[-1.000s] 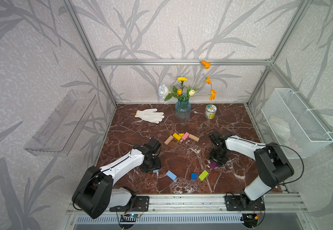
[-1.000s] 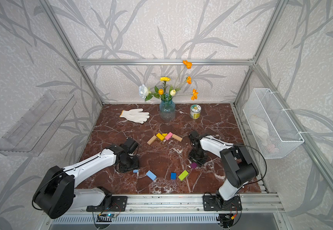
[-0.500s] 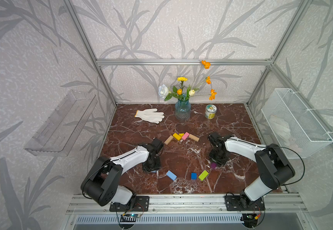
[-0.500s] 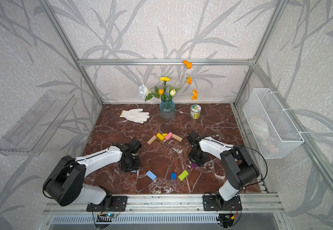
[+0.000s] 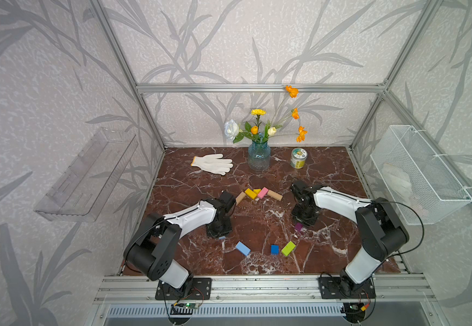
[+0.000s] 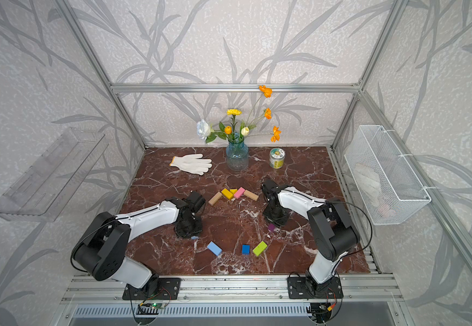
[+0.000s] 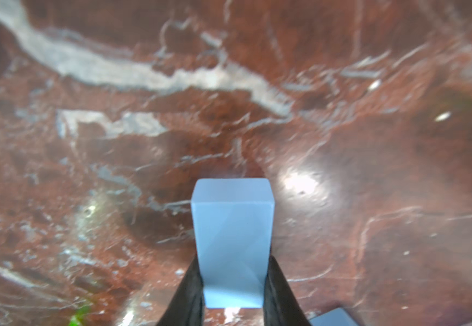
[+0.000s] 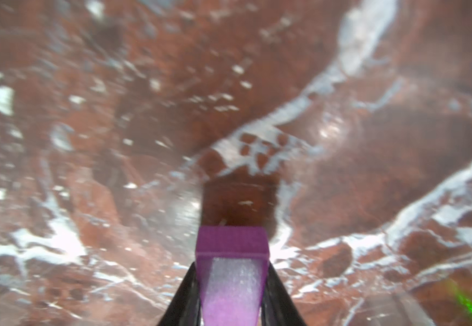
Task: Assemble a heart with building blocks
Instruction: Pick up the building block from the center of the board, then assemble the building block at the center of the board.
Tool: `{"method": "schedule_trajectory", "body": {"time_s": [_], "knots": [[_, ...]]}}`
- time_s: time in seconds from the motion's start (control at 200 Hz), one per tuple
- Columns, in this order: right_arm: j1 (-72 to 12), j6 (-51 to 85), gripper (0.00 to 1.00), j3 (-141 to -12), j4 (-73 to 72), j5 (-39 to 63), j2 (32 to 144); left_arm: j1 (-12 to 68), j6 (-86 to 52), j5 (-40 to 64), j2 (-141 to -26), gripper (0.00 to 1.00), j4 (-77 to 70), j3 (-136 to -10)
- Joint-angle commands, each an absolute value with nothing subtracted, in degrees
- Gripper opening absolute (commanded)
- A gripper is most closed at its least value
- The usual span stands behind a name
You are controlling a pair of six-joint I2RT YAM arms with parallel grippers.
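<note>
Building blocks (image 5: 258, 194), smooth painted rectangular bricks, are lying in a partial arc on the red veined marble counter (image 5: 328, 169). Left end effector (image 7: 232, 278) is clamping a light blue brick (image 7: 232, 240); right end effector (image 8: 232, 285) is clamping a purple brick (image 8: 232, 245). Glass vase (image 5: 258, 158) is standing behind; wire basket (image 5: 438, 166) is holding something white.

No legible text (label on the can (image 5: 298, 158) too small).
</note>
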State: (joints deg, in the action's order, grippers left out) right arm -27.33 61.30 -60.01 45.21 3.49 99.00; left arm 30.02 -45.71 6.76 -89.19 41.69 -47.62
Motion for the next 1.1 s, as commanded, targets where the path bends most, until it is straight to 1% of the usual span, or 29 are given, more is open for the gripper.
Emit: {"method": "schedule_trajectory", "body": {"time_s": [0.0, 0.335, 0.49, 0.765, 1.095], "knots": [[-27.7, 60.4, 0.17, -62.2, 47.0, 2.8, 101.3, 30.6, -48.4, 7.9, -92.3, 0.2, 37.3, -48.9], [-29.5, 59.7, 0.16, -70.2, 48.1, 3.9, 107.9, 32.1, -50.5, 9.7, -99.8, 0.2, 36.3, -56.6], [-29.4, 59.5, 0.16, -72.3, 48.5, 3.7, 109.1, 32.1, -52.6, 10.7, -103.5, 0.2, 36.4, -60.4], [-29.3, 59.3, 0.16, -71.6, 48.3, 3.7, 108.3, 32.2, -59.6, 12.2, -108.7, 0.19, 35.1, -66.9], [-28.3, 58.6, 0.16, -70.6, 47.7, 4.1, 107.3, 32.1, -64.2, 11.5, -110.2, 0.18, 36.1, -68.5]]}}
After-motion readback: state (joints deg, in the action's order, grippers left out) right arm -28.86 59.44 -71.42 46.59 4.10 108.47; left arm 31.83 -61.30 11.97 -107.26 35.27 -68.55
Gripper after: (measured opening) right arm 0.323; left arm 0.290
